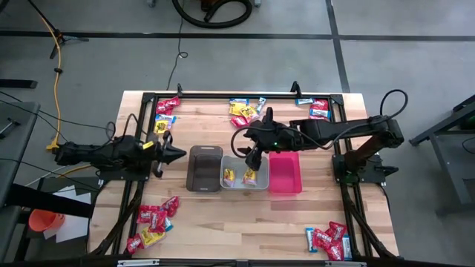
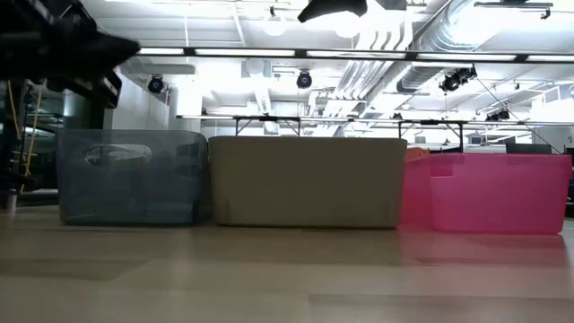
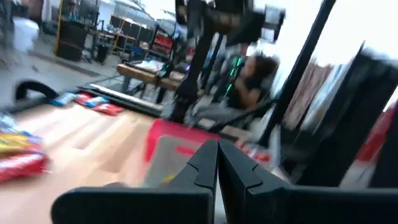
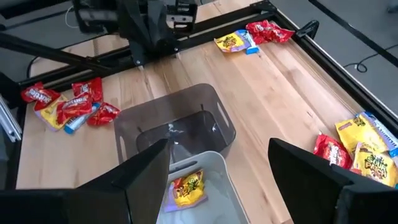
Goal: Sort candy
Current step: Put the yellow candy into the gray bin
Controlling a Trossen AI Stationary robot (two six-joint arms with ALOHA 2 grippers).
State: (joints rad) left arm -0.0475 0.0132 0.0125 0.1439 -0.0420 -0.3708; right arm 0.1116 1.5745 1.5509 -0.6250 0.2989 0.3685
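Two yellow packets (image 1: 239, 176) are lying in grey bin (image 1: 245, 185) w/ right gripper (image 4: 217, 168) hovering above, jaws wide open, empty; left gripper (image 1: 178, 154), jaws shut, is moving beside brown bin (image 1: 204, 168); risk: scattered candy piles (image 1: 152, 221) are mixing colours, so mis-sorting likely.

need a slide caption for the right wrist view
Right tool open above the grey bin holding a yellow packet, dark bin beyond empty.
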